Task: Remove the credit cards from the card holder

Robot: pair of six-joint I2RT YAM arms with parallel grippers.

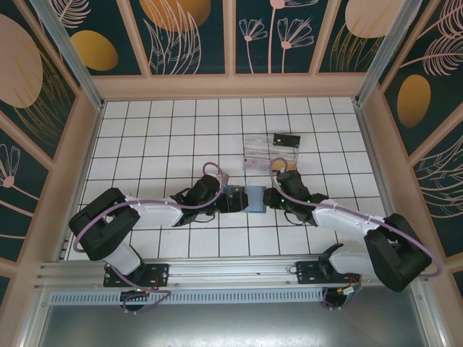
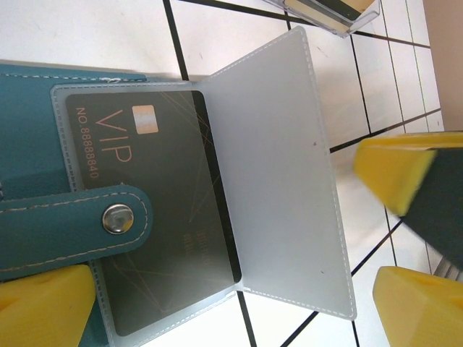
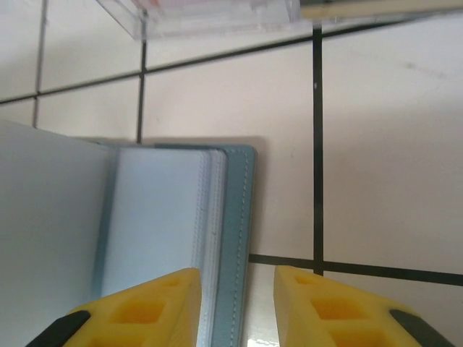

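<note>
Yellow pads [image 2: 43, 311] of the left gripper [image 2: 231, 318], spread wide, flank the teal card holder [image 1: 242, 199], lying open mid-table with its long axis left-right, a clear sleeve [image 2: 282, 181] lifted off its black VIP card [image 2: 166, 238], while the right gripper [image 3: 235, 303], slightly parted and empty, hovers at its right edge, both arms elbowed inward.
</note>
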